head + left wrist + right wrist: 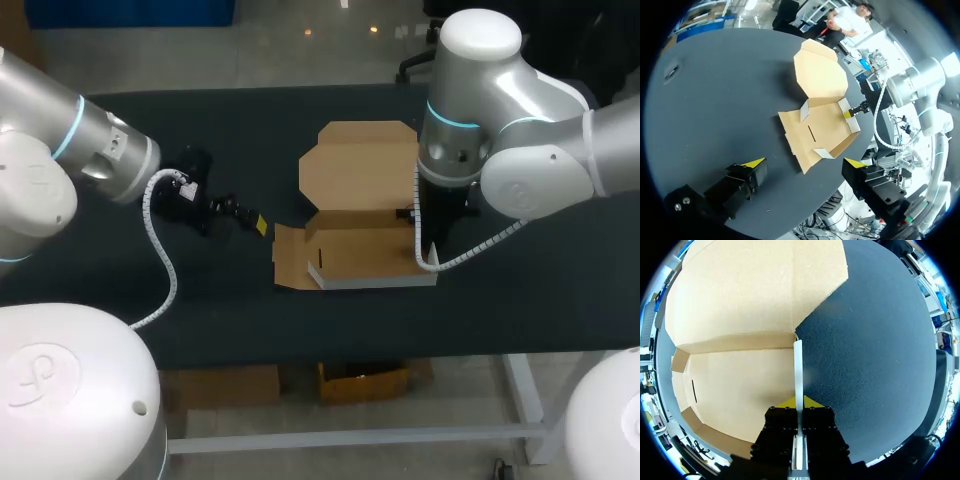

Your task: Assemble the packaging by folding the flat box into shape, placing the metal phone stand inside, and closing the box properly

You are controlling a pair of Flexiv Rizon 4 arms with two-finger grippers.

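A black-topped table (260, 320) on a white frame.

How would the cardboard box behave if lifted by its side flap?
Probably light and floppy: the box is thin, creased sheet. Held only by the right gripper, the side flap would likely bend at its fold.

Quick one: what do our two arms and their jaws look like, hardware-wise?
Both the left arm and right arm have smooth silver-white rounded shells with a cyan light ring at a joint. A white spiral cable sleeve runs outside each arm to the wrist. The jaws are blocky black with bright yellow tips. The white base dome bears an embossed mark.
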